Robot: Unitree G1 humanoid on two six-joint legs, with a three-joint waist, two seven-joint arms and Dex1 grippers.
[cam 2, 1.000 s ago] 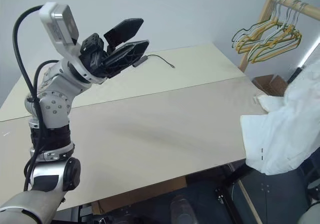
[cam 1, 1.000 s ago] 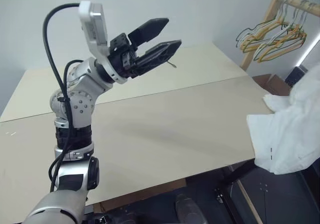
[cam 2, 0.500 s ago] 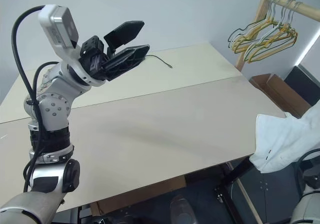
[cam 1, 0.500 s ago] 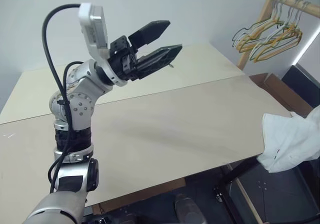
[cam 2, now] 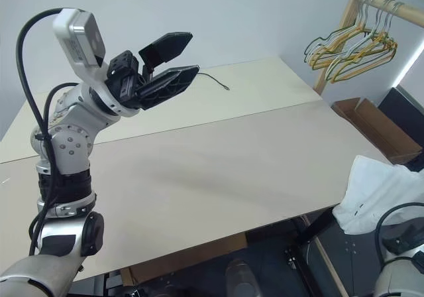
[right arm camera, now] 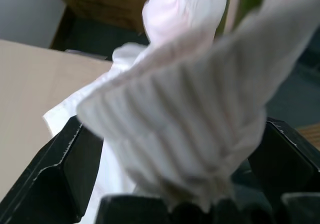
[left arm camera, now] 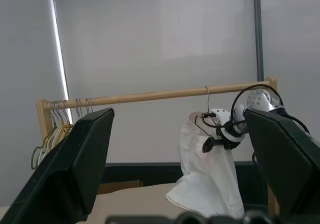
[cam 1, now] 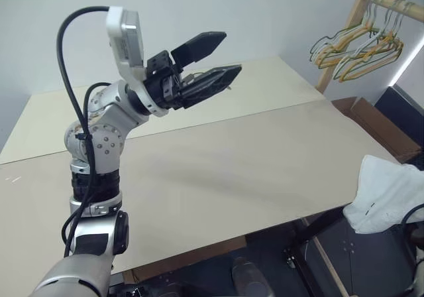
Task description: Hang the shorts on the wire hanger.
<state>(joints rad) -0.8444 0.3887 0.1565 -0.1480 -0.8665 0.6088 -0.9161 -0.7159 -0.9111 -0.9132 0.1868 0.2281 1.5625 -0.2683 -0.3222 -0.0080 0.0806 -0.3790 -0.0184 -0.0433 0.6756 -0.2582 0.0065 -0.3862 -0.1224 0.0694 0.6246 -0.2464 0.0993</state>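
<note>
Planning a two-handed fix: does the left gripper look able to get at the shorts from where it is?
Probably not as it stands: the left gripper hangs open over the table's far side, while the shorts hang by the rail past its right edge.

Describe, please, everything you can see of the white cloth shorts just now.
The white soft cloth shorts hang crumpled from a thin wire hanger hooked over the wooden rail, past the table's right edge. Their ribbed elastic waistband, faintly pink, lies between the spread fingers of the right end effector, which is open. Tiny dark marks show near the lower hem. The lower cloth droops beside the beige tabletop.
</note>
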